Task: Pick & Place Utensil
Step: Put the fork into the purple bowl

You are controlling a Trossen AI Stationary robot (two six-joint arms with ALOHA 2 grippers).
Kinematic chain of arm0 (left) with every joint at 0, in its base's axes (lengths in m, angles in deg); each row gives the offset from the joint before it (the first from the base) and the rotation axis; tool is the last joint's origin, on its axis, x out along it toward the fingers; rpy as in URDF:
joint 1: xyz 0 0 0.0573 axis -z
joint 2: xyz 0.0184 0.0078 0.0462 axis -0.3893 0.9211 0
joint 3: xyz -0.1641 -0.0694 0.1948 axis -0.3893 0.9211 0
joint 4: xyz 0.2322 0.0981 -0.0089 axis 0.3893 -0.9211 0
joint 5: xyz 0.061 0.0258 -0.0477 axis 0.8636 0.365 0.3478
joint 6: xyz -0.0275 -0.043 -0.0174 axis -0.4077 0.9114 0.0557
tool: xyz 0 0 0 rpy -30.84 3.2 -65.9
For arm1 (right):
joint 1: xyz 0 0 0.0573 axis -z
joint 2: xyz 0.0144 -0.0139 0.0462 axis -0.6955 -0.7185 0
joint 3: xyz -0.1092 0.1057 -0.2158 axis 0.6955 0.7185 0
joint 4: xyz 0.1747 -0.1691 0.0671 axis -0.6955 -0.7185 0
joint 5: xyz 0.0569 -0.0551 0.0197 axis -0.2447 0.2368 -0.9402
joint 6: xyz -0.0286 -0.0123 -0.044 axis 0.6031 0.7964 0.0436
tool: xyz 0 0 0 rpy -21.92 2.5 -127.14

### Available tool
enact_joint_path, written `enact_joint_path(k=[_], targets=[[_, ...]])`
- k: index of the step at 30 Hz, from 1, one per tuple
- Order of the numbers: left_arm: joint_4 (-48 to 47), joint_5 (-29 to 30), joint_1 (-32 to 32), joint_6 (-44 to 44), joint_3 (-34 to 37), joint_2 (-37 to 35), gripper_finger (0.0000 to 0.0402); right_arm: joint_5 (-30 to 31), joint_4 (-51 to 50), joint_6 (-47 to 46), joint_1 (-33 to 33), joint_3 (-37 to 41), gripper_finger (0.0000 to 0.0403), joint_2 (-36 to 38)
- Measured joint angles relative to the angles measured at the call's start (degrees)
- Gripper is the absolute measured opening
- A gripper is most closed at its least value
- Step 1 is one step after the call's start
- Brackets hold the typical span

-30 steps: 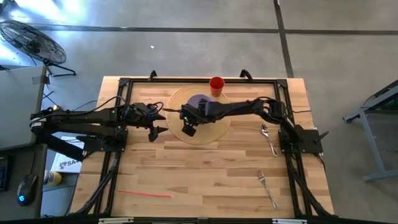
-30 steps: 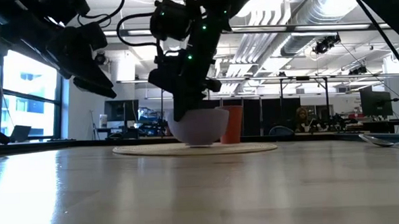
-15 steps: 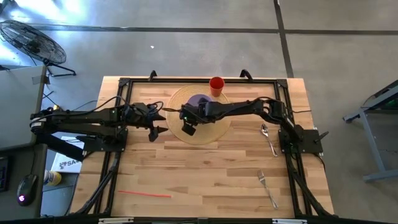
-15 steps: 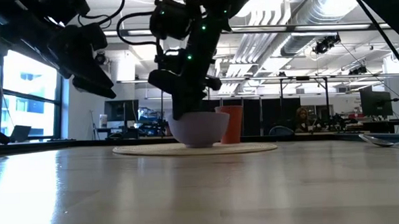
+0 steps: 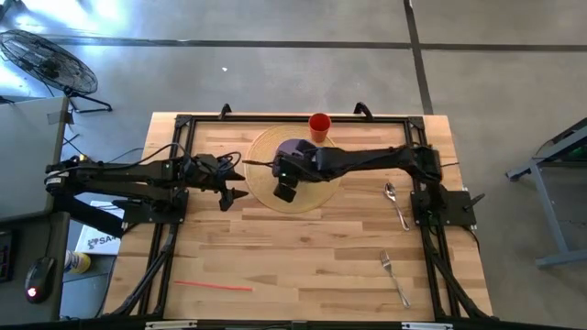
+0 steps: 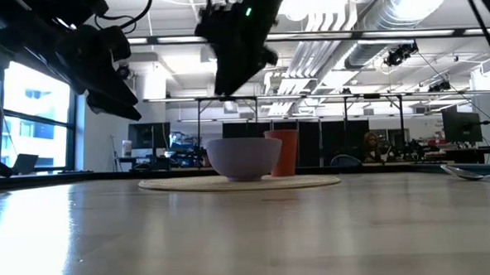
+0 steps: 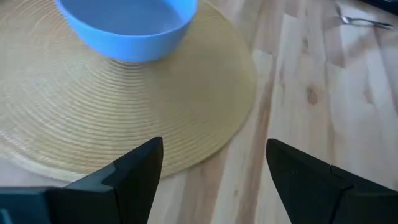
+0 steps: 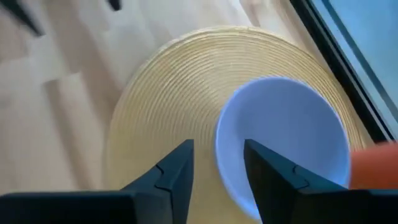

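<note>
A blue bowl (image 5: 293,148) stands on its base on a round woven mat (image 5: 316,192), with a red cup (image 5: 319,126) just behind it. A spoon (image 5: 396,203) and a fork (image 5: 395,278) lie flat on the table's right side, far from both grippers. My right gripper (image 8: 217,155) hovers open above the bowl's near-left rim (image 8: 227,155), well clear of it in the low view (image 6: 230,84). My left gripper (image 7: 214,163) is open and waits above the table left of the mat (image 5: 233,183).
A thin red straw (image 5: 213,286) lies near the table's near-left corner. Black frame rails (image 5: 160,247) run along the table's left, right and far sides. Bare wood lies between the mat and the near edge.
My right gripper has risen straight up from the bowl's rim to well above it and drawn slightly toward the table's right. The bowl has stayed on the mat.
</note>
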Motion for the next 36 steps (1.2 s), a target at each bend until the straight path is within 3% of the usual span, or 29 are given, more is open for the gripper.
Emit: enact_joint_path(k=[7, 12, 17, 22, 27, 36], targets=[[4.4, 0.06, 4.52, -0.24, 0.0, 0.0, 0.0279, -0.2, -19.14, -7.96, -6.91, -0.04, 0.0134, 5.41], [4.58, 0.06, 6.02, -0.44, 0.0, 0.0, 0.0279, -0.33, -35.09, -16.86, -14.27, 0.04, 0.0135, 5.52], [4.6, 0.13, 5.91, -0.44, 0.0, 0.0, 0.0279, -3.09, -44.56, -27.62, -21.54, 0.08, 0.0134, 5.21], [4.51, 0.09, 5.94, -0.09, 0.0, 0.0, 0.0279, -11.57, -42.6, -34.04, -28.1, 5.89, 0.0133, 7.15], [4.25, 0.04, 5.94, -0.02, 0.0, 0.0, 0.0279, -21.44, -41.21, -43.52, -32.31, 16.57, 0.0133, 9.22], [4.25, -0.9, 5.91, -4.09, 0.0, 0.0, 0.0279, -36.41, -26.61, -53.25, -33.66, 31.63, 0.0134, 11.18]])
